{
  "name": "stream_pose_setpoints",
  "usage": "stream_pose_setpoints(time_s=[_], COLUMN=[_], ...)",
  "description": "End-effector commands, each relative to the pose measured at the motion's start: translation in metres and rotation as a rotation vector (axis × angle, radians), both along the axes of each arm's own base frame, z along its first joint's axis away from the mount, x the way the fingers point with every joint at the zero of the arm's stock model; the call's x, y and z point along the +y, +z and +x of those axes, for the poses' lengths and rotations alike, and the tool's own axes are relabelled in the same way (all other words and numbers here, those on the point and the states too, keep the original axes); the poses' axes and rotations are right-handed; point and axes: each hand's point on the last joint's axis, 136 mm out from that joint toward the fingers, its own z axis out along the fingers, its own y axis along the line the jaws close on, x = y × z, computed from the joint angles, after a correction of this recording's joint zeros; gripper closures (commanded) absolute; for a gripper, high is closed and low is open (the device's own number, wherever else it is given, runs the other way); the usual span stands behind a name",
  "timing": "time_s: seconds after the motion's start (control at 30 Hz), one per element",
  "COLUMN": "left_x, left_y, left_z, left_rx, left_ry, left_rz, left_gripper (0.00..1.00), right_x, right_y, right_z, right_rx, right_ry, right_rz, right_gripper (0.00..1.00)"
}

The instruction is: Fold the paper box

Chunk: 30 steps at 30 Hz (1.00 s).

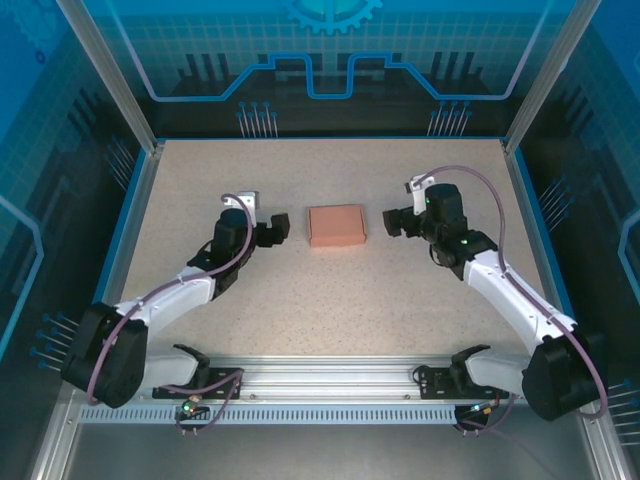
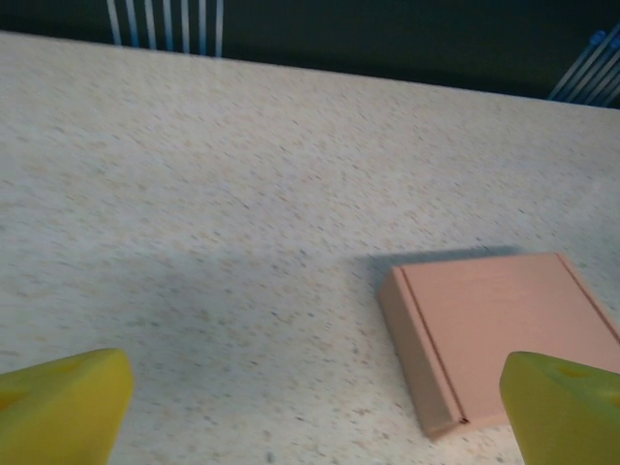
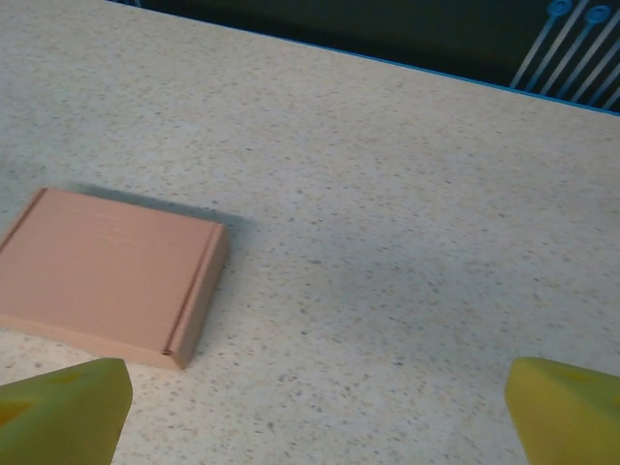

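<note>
The paper box (image 1: 336,226) is a small, flat, closed salmon-pink box lying in the middle of the speckled table. My left gripper (image 1: 279,229) stands open just left of it, apart from it. My right gripper (image 1: 392,222) stands open just right of it, also apart. In the left wrist view the paper box (image 2: 494,334) lies at the lower right, partly behind the right yellow fingertip (image 2: 567,407). Seen from the right wrist, the paper box (image 3: 107,276) lies at the left, above the left yellow fingertip (image 3: 63,412). Nothing is between either pair of fingers.
The table (image 1: 330,300) is bounded by blue side rails and a dark back wall (image 1: 330,110). A metal rail (image 1: 330,385) runs along the near edge between the arm bases.
</note>
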Motion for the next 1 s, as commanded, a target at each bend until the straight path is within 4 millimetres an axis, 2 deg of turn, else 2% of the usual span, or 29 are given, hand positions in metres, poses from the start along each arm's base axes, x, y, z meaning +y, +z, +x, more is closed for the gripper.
stream_pose_setpoints(time_s=[0.0, 0.23, 0.37, 0.53, 0.67, 0.83, 0.97], left_x=[0.031, 0.068, 0.078, 0.099, 0.100, 0.097, 0.096], left_y=[0.013, 0.031, 0.020, -0.003, -0.009, -0.013, -0.014], left_z=[-0.004, -0.003, 0.005, 0.013, 0.020, 0.027, 0.026], left_rx=[-0.052, -0.121, -0.113, -0.109, -0.116, -0.121, -0.117], left_ry=[0.100, 0.195, 0.163, 0.187, 0.143, 0.092, 0.084], left_rz=[0.112, 0.155, 0.217, 0.193, 0.167, 0.201, 0.207], left_gripper=[0.01, 0.01, 0.01, 0.01, 0.01, 0.01, 0.01], right_x=[-0.029, -0.063, -0.078, -0.076, -0.070, -0.068, -0.074], right_y=[-0.005, -0.021, -0.039, -0.070, -0.094, -0.098, -0.096], right_z=[-0.003, -0.001, 0.001, 0.006, 0.013, 0.019, 0.018], right_rx=[0.005, -0.031, -0.061, -0.063, -0.016, -0.060, -0.085], right_ry=[-0.092, -0.217, -0.258, -0.198, -0.155, -0.139, -0.152], right_rz=[-0.070, -0.103, -0.133, -0.144, -0.164, -0.121, -0.078], right_gripper=[0.00, 0.00, 0.00, 0.00, 0.00, 0.00, 0.00])
